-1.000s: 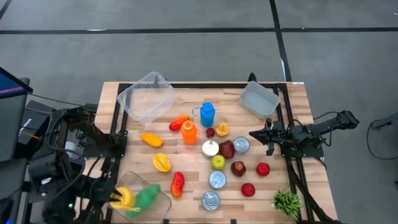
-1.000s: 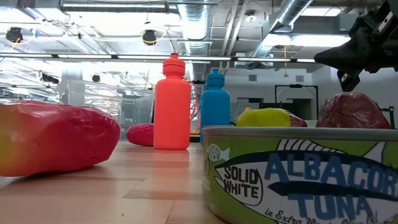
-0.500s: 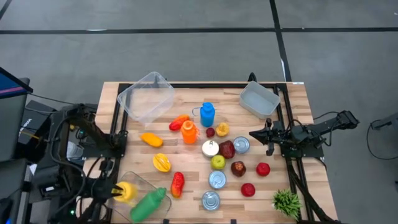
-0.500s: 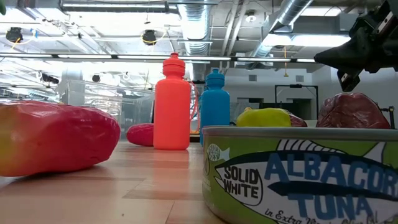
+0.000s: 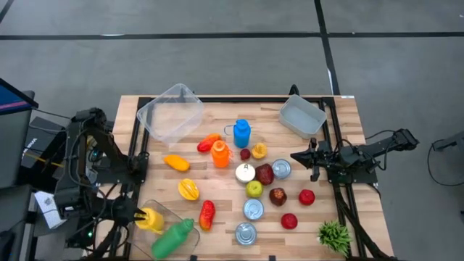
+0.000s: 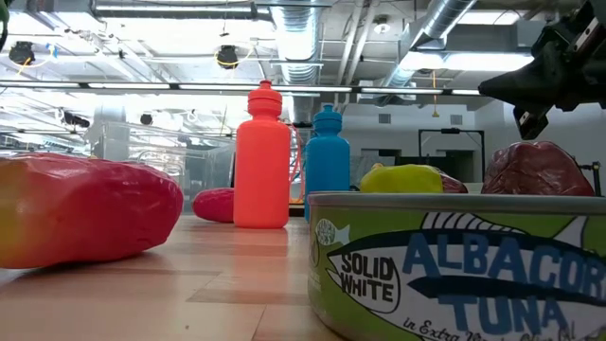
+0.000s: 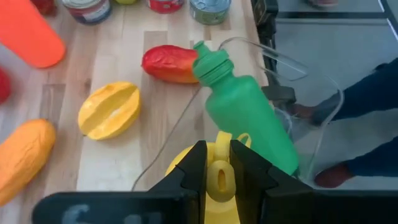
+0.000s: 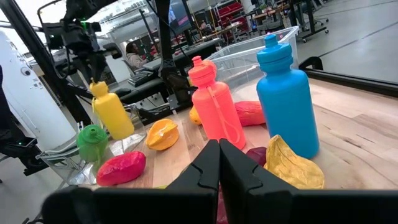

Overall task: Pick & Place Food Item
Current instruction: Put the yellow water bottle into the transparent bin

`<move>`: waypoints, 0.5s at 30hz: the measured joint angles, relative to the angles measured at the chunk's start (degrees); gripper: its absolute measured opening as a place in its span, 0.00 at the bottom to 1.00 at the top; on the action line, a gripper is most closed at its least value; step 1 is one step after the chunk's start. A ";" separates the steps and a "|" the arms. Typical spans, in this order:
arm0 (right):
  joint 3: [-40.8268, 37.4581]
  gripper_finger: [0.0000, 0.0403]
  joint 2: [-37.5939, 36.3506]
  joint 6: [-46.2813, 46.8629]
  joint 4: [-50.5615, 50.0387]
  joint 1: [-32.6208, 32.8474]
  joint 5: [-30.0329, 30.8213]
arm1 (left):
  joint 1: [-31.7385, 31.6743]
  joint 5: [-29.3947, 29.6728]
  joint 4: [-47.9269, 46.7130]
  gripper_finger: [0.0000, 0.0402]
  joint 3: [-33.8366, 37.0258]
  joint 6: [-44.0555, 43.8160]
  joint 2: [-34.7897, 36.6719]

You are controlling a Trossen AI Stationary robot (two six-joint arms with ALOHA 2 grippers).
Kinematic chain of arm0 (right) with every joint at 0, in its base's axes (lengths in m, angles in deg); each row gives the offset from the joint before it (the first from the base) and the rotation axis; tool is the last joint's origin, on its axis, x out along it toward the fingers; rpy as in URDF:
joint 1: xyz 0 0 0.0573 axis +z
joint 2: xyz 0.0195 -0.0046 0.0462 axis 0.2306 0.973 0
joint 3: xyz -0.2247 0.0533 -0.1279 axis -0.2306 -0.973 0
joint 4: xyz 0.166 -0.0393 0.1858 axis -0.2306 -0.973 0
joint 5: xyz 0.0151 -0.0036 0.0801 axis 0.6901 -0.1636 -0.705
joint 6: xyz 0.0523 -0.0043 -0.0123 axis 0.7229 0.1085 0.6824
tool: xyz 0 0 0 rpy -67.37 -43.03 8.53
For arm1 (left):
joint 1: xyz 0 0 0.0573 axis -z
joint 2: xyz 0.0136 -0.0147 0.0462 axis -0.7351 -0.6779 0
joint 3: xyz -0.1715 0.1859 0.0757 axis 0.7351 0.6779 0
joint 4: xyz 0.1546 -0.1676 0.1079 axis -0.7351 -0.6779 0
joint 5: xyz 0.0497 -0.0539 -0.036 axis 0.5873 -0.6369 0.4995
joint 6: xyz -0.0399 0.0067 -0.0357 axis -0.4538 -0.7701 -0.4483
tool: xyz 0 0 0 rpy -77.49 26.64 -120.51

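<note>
My left gripper [image 5: 138, 217] is at the table's near left corner, shut on a yellow bottle [image 5: 151, 219] that hangs over a clear plastic container [image 7: 311, 84]. A green bottle [image 7: 249, 118] lies in that container, its cap end [image 7: 210, 61] sticking out toward a red-yellow mango [image 7: 165, 62]. Whether the yellow bottle's bottom touches the container, I cannot tell. My right gripper [image 5: 293, 155] waits shut and level at the table's right side, beside the cans, touching nothing. My left gripper pinches the yellow bottle's cap end [image 7: 219, 177] between its two fingers, which slant downward from the table's left side. The bottle [image 8: 112, 112] hangs below the fingers, nearly upright with a slight tilt, over the container.
The table's middle holds an orange bottle [image 5: 220, 153], a blue bottle [image 5: 241, 133], several cans [image 5: 252, 209], apples and other fruit. A yellow starfruit [image 7: 109, 109] lies close to the container. A clear tub [image 5: 170, 112] stands far left, a grey one [image 5: 301, 116] far right, a plant [image 5: 334, 235] near right.
My left gripper has sunk toward the clear container with the yellow bottle, staying shut on it, and has turned a little. The green bottle has tipped over and now lies long in the container. My right arm has kept still.
</note>
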 joint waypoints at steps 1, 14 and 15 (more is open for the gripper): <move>0.00 0.00 0.02 0.02 0.00 0.00 0.00 | -0.13 -0.04 0.36 0.09 0.98 -0.04 0.33; 0.00 0.00 0.01 0.02 0.00 0.00 0.00 | -0.37 0.52 0.77 0.12 5.39 -0.33 0.79; 0.00 0.00 0.02 0.01 0.00 0.01 0.00 | -0.55 0.51 0.76 0.13 5.41 -0.33 0.79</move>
